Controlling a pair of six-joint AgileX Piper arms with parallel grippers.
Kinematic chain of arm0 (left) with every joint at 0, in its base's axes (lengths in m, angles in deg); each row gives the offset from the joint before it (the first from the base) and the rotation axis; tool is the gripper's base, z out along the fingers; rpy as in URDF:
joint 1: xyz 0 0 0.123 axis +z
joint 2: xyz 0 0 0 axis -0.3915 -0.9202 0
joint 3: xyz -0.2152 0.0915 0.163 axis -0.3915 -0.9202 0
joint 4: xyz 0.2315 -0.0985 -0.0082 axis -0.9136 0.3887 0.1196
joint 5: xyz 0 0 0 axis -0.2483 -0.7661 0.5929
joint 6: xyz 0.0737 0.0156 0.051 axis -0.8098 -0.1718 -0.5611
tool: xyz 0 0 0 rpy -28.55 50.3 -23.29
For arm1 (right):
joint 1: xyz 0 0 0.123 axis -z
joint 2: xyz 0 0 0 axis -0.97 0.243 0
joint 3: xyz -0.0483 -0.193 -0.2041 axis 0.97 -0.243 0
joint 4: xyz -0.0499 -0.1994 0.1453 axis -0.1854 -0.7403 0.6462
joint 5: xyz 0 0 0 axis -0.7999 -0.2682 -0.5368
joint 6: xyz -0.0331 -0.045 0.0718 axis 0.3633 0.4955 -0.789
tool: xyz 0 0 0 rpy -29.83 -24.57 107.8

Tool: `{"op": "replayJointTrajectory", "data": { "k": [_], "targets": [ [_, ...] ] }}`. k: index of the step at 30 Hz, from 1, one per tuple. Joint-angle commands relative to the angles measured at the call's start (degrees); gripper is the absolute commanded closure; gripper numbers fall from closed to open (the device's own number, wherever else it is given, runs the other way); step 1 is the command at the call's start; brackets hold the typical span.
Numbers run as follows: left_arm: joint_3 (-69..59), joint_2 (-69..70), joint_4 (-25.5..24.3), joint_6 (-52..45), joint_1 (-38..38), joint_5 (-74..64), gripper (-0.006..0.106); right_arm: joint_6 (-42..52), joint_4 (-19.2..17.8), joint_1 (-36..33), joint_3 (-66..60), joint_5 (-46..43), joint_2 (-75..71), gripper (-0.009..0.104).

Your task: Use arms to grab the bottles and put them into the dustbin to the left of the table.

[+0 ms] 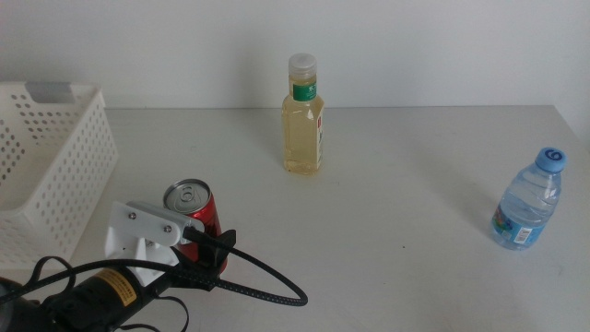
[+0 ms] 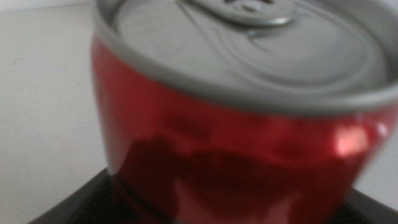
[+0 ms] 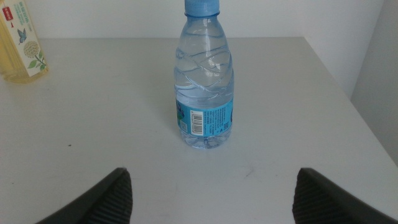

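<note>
A red drink can (image 1: 191, 207) stands upright on the table (image 1: 387, 184) at the front left. My left gripper (image 1: 203, 236) reaches it from the near side. In the left wrist view the can (image 2: 236, 124) fills the picture and a dark jaw shows on each side of it, but the gripper is open, not shut on it. A clear bottle of pale yellow liquid (image 1: 303, 115) stands at the back centre. A small blue-capped water bottle (image 1: 529, 201) stands at the right. My right gripper (image 3: 211, 177) is open a short way in front of the water bottle (image 3: 205, 81) and is out of the middle view.
The white perforated dustbin (image 1: 46, 166) stands at the left edge of the table, just behind and left of the can. A thick black cable (image 1: 267, 286) trails from the left arm across the front. The table's right edge (image 3: 348, 93) runs close to the water bottle.
</note>
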Motion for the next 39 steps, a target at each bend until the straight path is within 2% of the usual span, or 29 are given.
{"op": "replayJointTrajectory", "data": {
  "k": [1, 8, 11, 13, 19, 20, 30, 39],
  "targets": [
    [1.70, 0.85, 0.35, 0.29, -0.30, 5.69, 0.008, 0.85, -0.76, 0.32, 0.52, -4.46, -1.24, 0.029],
    [2.22, -1.68, -0.01, 0.16, -0.30, 10.04, 0.009, 0.85, -0.76, 0.32, 0.52, -4.46, -1.24, 0.029],
    [2.22, -2.77, -0.01, 0.21, -0.30, 10.91, 0.014, 0.85, -0.76, 0.32, 0.52, -4.46, -1.24, 0.029],
    [2.22, -3.42, -0.01, 0.21, -0.30, 12.02, 0.021, 0.85, -0.76, 0.32, 0.52, -4.46, -1.24, 0.029],
    [2.22, -3.81, -0.06, 0.35, -0.30, 12.38, 0.059, 0.85, -0.76, 0.32, 0.52, -4.46, -1.24, 0.029],
    [2.22, -3.81, 0.00, 1.07, -0.30, 10.33, 0.102, 0.85, -0.76, 0.32, 0.52, -4.46, -1.24, 0.029],
    [3.33, 3.52, -0.71, 3.54, -0.30, -5.63, 0.102, 0.85, -0.76, 0.32, 0.52, -4.46, -1.24, 0.029],
    [16.47, 15.79, -5.87, 7.59, -0.30, -43.00, 0.102, 0.85, -0.76, 0.32, 0.52, -4.46, -1.24, 0.029]
  ]
}}
